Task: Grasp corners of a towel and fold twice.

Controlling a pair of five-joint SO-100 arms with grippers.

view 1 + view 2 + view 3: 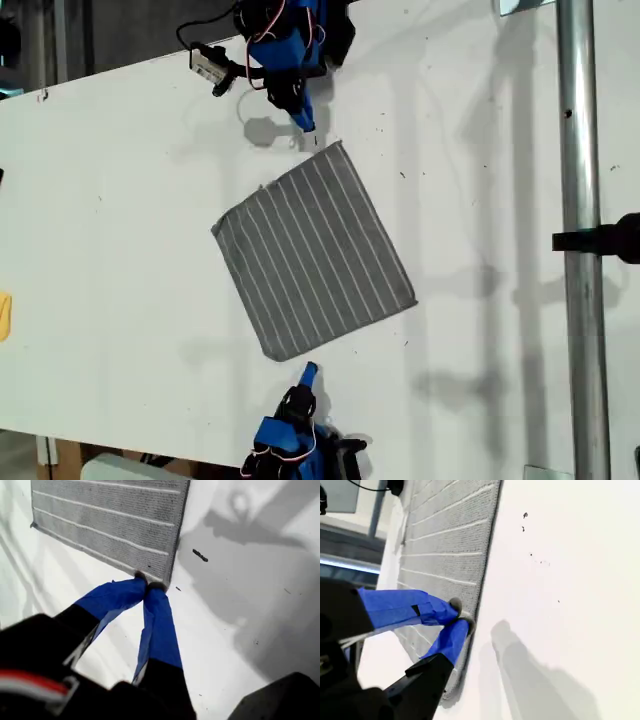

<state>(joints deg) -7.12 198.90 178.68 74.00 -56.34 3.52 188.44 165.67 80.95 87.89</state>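
Lying flat and unfolded on the white table (120, 250): thin grey white-striped square towel (312, 252). My first gripper (148, 586) and my second gripper (458, 615) both pinched closed at its edges, empty.

Both arms (285, 45) run off the exterior view's edges. Towel (110, 522) cropped in both wrist views. Tiny dark specks on table (240, 630), can't tell what. Yellow object (4, 316) cropped at exterior view's left.

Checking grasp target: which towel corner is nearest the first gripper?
The corner lowest in the exterior view; my first gripper sits right at it, the others lie farther.
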